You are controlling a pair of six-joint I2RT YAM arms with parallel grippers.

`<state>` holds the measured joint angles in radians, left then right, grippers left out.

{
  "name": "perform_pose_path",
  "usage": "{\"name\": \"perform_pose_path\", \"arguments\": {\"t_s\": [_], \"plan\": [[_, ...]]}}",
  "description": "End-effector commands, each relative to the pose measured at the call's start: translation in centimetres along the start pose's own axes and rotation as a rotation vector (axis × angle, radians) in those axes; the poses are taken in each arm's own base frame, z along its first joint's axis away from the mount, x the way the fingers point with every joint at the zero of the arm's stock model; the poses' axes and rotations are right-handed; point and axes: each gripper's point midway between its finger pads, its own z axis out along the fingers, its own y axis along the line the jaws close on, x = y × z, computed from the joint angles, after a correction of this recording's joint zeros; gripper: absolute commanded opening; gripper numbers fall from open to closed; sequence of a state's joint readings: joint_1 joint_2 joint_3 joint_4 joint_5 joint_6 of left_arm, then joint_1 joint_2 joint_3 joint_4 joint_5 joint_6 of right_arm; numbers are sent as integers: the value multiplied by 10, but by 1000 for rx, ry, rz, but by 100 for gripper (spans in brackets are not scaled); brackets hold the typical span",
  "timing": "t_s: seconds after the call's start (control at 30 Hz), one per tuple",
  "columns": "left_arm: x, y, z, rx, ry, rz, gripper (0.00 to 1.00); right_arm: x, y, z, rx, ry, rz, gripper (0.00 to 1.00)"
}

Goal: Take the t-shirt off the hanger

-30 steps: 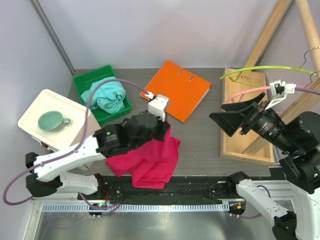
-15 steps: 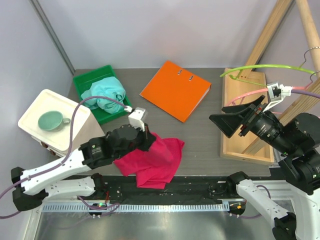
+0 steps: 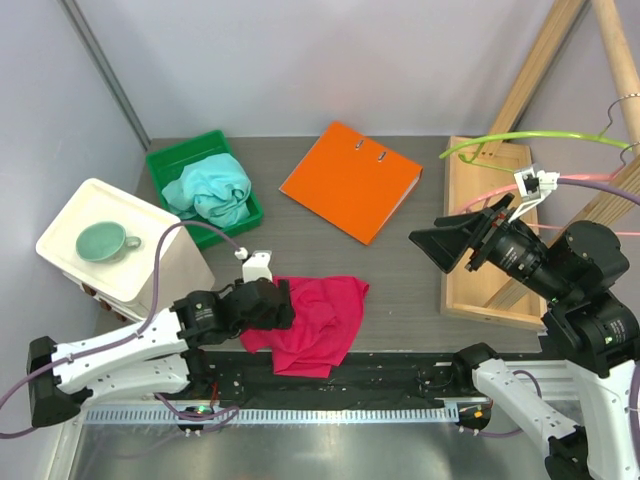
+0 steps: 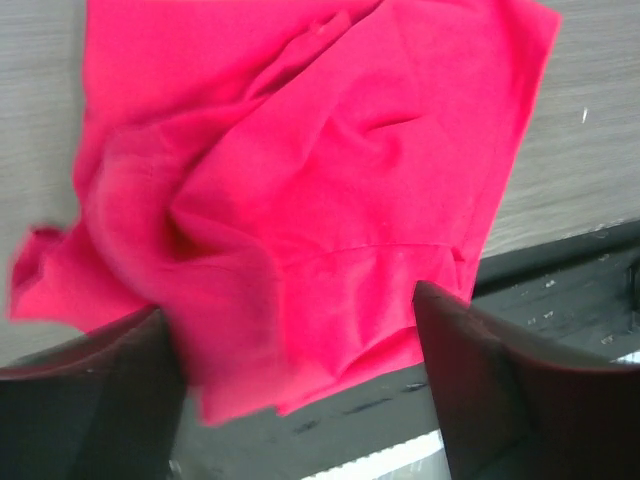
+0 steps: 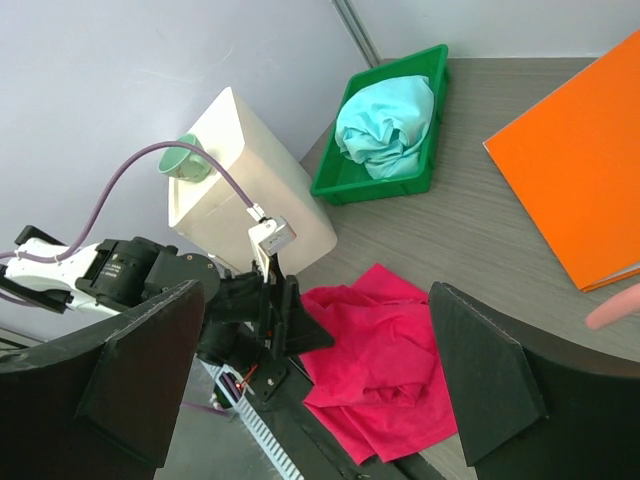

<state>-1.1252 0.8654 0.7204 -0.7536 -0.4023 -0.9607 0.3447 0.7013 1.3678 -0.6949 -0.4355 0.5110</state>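
The red t-shirt [image 3: 318,318] lies crumpled on the table near the front edge, off any hanger; it fills the left wrist view [image 4: 300,190] and also shows in the right wrist view [image 5: 400,370]. My left gripper [image 3: 278,303] is open at the t-shirt's left edge, low over the cloth, with nothing pinched between its fingers [image 4: 285,305]. A pink hanger [image 3: 498,187] and a green hanger [image 3: 520,137] hang bare at the wooden rack on the right. My right gripper [image 3: 428,232] is open and empty in the air left of the rack, looking down at the t-shirt [image 5: 318,290].
A green bin [image 3: 165,160] holding a teal cloth [image 3: 212,190] sits at the back left. A white box [image 3: 70,225] with a green mug [image 3: 103,241] stands at the left. An orange binder [image 3: 350,180] lies at the back centre. The wooden rack base [image 3: 470,290] is at the right.
My left gripper drew back toward the near left, came down and opened, letting go of the t-shirt, which now lies spread on the table. The right arm shifted slightly left.
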Motion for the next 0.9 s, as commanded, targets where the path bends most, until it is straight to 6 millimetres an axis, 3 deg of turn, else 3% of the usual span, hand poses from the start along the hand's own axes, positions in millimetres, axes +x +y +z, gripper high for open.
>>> {"name": "perform_pose_path", "arguments": {"t_s": [0.0,0.03,0.3,0.43,0.5,0.63,0.7,0.8,0.83,0.87], "plan": [[7,13,6,-87,13,-86,93,-11,10,-3,-38,-51,-24,100],[9,19,7,-117,13,-86,100,-11,9,-3,-36,-50,-23,100],[37,48,24,-354,90,-180,100,-8,6,2,-38,-41,-17,100],[53,33,47,-333,141,-220,100,-6,5,4,-41,-34,-11,100],[57,16,60,-272,151,-258,100,-6,5,5,-39,-34,-13,100],[70,27,79,-334,138,-292,99,-7,6,2,-38,-36,-18,100],[68,25,86,-328,110,-320,95,-7,6,0,-34,-39,-23,100],[65,20,94,-281,71,-355,74,-4,3,-1,-24,-33,-24,100],[63,21,96,-272,54,-357,59,-3,2,-1,-22,-33,-25,99],[61,22,96,-262,33,-363,50,-1,0,0,-16,-29,-22,100]]}}
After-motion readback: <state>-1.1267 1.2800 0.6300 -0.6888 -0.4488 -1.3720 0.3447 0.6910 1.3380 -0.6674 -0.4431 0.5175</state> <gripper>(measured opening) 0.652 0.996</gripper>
